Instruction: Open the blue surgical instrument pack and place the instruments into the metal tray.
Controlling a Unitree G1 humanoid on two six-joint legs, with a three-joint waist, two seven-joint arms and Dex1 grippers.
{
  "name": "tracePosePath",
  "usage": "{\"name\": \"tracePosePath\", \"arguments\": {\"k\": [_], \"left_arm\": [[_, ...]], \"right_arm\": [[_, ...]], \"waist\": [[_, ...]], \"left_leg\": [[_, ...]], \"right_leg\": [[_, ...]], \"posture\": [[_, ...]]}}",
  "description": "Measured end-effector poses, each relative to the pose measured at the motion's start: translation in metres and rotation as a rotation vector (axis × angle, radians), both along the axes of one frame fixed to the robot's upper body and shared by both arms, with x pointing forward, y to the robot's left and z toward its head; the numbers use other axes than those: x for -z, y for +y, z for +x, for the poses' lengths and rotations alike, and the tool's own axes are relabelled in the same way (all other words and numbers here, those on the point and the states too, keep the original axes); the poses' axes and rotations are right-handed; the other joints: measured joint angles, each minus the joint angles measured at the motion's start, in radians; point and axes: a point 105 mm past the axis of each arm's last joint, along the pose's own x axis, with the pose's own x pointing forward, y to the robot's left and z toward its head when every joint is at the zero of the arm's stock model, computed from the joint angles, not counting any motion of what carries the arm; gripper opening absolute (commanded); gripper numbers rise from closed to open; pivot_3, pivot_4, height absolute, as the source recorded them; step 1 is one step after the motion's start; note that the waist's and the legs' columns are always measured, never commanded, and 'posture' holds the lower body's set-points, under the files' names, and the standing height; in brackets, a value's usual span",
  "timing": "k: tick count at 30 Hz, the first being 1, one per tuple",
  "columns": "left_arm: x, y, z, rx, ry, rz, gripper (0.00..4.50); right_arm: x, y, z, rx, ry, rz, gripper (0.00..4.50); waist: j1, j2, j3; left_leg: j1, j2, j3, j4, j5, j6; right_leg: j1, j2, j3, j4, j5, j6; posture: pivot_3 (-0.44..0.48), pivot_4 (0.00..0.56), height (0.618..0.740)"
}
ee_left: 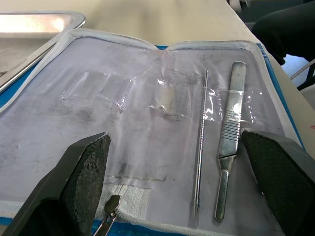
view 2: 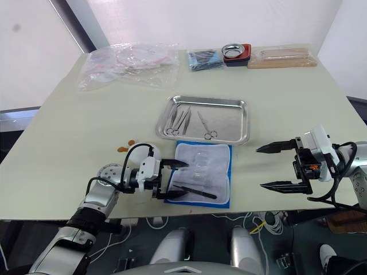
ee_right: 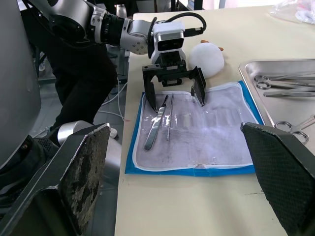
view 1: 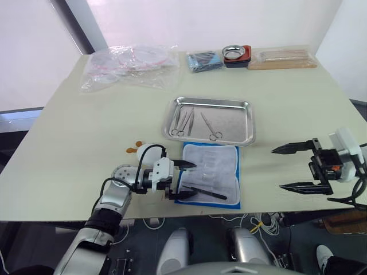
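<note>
**Emptying the last pockets of the opened pack**

Spreading widest of all, the cream tabletop (view 1: 69,143) carries everything. Next in size, the metal tray (view 1: 248,123) sits past the pack on the far side, close enough that each lift is a short carry, and it already holds four instruments (view 1: 211,127): three bunched at its left end, one pair of scissors nearer the middle. Just in front lies the blue surgical instrument pack (view 1: 223,166), unfolded flat with its clear pocketed face up so the tools can be slid out. Two tools remain in it: a flat scalpel handle (ee_left: 229,137) and, just beside it, a thin probe (ee_left: 201,147), both tucked under a plastic strap at the pack's near end.

The left claw (view 1: 184,180) hangs over that near-left corner, fingers wide apart and empty, apparently lined up for those two. The right claw (view 1: 298,167) waits well apart at the right, also fully spread, gripping nothing.
</note>
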Motion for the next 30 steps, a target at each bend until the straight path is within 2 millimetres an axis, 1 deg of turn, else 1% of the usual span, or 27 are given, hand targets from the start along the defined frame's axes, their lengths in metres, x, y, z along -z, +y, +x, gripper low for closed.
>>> {"name": "tracePosePath", "arguments": {"k": [2,5,7,12,16,18,21,25,28,30], "left_arm": [[0.0,0.0,0.001,0.001,0.001,0.001,4.5],[0.0,0.0,0.001,0.003,0.003,0.003,4.5],[0.0,0.0,0.002,0.005,0.005,0.004,4.5],[0.0,-0.001,0.001,0.011,0.005,0.005,4.5],[0.0,-0.001,0.001,0.018,0.006,0.007,4.5],[0.0,-0.001,0.001,0.022,0.007,0.009,4.5],[0.0,-0.001,0.001,0.025,0.007,0.01,4.5],[0.0,-0.001,0.0,0.028,0.007,0.011,4.5],[0.0,-0.001,0.0,0.028,0.007,0.012,4.5],[0.0,-0.001,0.0,0.029,0.008,0.012,4.5]], "right_arm": [[0.0,0.0,0.002,0.013,-0.009,-0.003,4.45],[0.004,0.007,0.005,0.032,-0.021,0.024,4.45],[0.012,0.018,0.009,0.038,-0.018,0.038,4.45],[0.027,0.039,0.019,0.055,-0.037,-0.019,4.45],[0.041,0.056,0.023,0.056,-0.039,-0.041,4.45],[0.05,0.071,0.029,0.072,-0.067,-0.073,4.45],[0.063,0.088,0.03,0.07,-0.084,-0.115,4.45],[0.074,0.091,0.035,0.1,-0.102,-0.173,4.45],[0.088,0.1,0.037,0.117,-0.082,-0.193,4.45],[0.091,0.103,0.037,0.117,-0.079,-0.197,4.45]], "waist": [[0.0,0.0,0.0],[0.0,0.0,0.0],[0.0,0.0,0.0],[0.001,0.0,0.0],[0.002,0.0,0.0],[0.001,0.0,0.0],[0.002,0.001,0.0],[0.002,0.0,0.0],[0.002,0.0,0.0],[0.002,0.0,-0.001]], "left_leg": [[0.0,0.0,0.0,0.0,0.0,0.0],[0.001,0.0,0.0,0.0,0.0,0.0],[0.001,0.0,0.0,0.0,0.0,0.0],[0.0,0.0,0.0,0.0,0.0,0.0],[0.0,0.0,0.0,0.0,0.0,0.0],[0.001,0.0,0.0,-0.001,0.0,0.0],[0.0,0.0,0.0,-0.001,0.002,0.004],[0.0,0.0,0.0,-0.001,0.002,0.004],[0.0,0.001,0.0,-0.001,0.002,0.004],[0.0,0.001,0.001,-0.001,0.003,0.004]], "right_leg": [[0.0,0.0,0.0,0.0,0.0,0.0],[0.0,0.0,0.0,0.0,0.0,0.0],[0.0,0.0,0.0,-0.001,0.0,0.0],[0.0,0.0,0.0,-0.001,0.0,0.0],[0.0,0.0,0.0,-0.001,0.0,0.0],[0.0,0.0,0.0,-0.001,0.0,0.0],[0.0,0.001,0.0,-0.001,0.0,0.0],[0.0,0.001,0.0,-0.001,0.0,0.0],[0.0,0.001,0.0,-0.001,0.0,0.0],[0.0,0.001,0.0,-0.001,0.0,0.0]], "posture": [[0.0,0.15,0.74],[0.0,0.15,0.74],[0.0,0.15,0.74],[0.0,0.15,0.74],[0.0,0.15,0.74],[0.0,0.15,0.74],[0.0,0.15,0.74],[0.0,0.15,0.74],[0.0,0.15,0.74],[0.0,0.15,0.74]]}}
